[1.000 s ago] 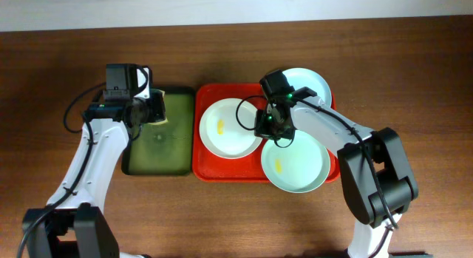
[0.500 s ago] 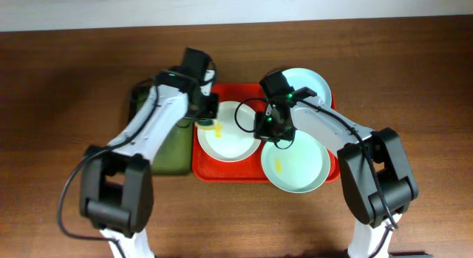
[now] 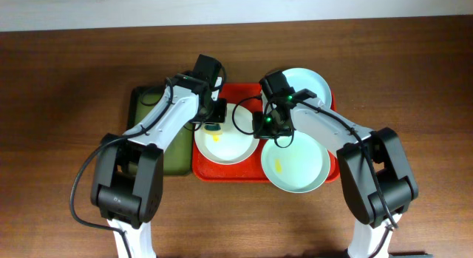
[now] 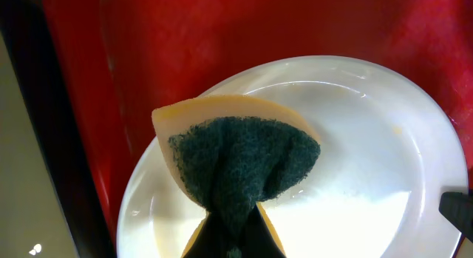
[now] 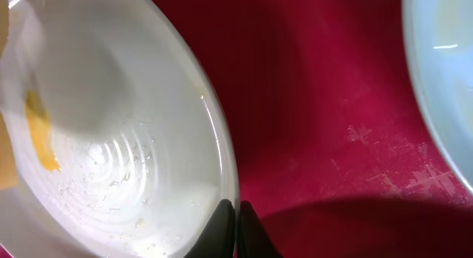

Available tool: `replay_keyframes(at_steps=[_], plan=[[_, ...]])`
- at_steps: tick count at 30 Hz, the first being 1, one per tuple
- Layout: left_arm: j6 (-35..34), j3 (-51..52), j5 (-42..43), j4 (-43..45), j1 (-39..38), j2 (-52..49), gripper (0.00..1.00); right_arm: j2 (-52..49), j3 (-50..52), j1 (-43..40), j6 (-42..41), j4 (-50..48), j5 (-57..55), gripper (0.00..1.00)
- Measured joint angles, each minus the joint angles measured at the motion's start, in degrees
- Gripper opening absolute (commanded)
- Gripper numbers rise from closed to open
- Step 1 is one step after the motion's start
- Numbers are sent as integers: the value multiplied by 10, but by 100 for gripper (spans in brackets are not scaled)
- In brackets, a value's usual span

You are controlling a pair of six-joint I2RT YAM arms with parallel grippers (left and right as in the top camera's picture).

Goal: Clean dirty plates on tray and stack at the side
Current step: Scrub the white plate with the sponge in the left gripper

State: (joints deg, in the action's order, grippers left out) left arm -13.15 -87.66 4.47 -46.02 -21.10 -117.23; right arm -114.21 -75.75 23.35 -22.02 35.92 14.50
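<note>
1. The red tray (image 3: 222, 174) lies on the brown wooden worktop (image 3: 74, 66), just to the right of a dark green basin (image 3: 176, 156).
2. Three plates sit on the tray. The white plate (image 3: 230, 148) takes up its left half. A near pale plate (image 3: 303, 169) overhangs the near right corner, and a far pale plate (image 3: 310, 82) overhangs the far right corner.
3. The left gripper (image 4: 233, 230) is pressed together on a folded sponge (image 4: 244, 158), yellow with a dark green scouring face. It pinches the sponge at its narrow end, so the rest fans out ahead of the fingers.
4. The sponge hangs over the left part of the white plate, near its rim. I cannot tell whether it presses on the surface.
5. The right gripper (image 5: 236, 214) is pinched on the white plate's right rim, with one finger on either side of the edge.
6. In the right wrist view a yellow smear (image 5: 37, 132) shows on the white plate's inner surface, on the side away from the pinched rim.
7. The near pale plate carries its own yellow mark (image 3: 278, 165) left of its centre.
8. From overhead the two grippers face each other across the white plate, the left at its far left edge and the right at its right edge.
</note>
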Motion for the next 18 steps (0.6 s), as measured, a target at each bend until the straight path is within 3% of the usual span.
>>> replay_keyframes(at_steps=[1,3,4,6,18], plan=[[0,0,0,0,0,0,0,0,0,0,0,0,0,4],[0,0,0,0,0,0,0,0,0,0,0,0,0,19],[0,0,0,0,0,0,0,0,0,0,1,0,0,21],[0,6,-4,1,0,0,0,0,0,0,4,0,0,4],[-11,73,-39,58,-9,0,0,0,10,0,6,-16,0,4]])
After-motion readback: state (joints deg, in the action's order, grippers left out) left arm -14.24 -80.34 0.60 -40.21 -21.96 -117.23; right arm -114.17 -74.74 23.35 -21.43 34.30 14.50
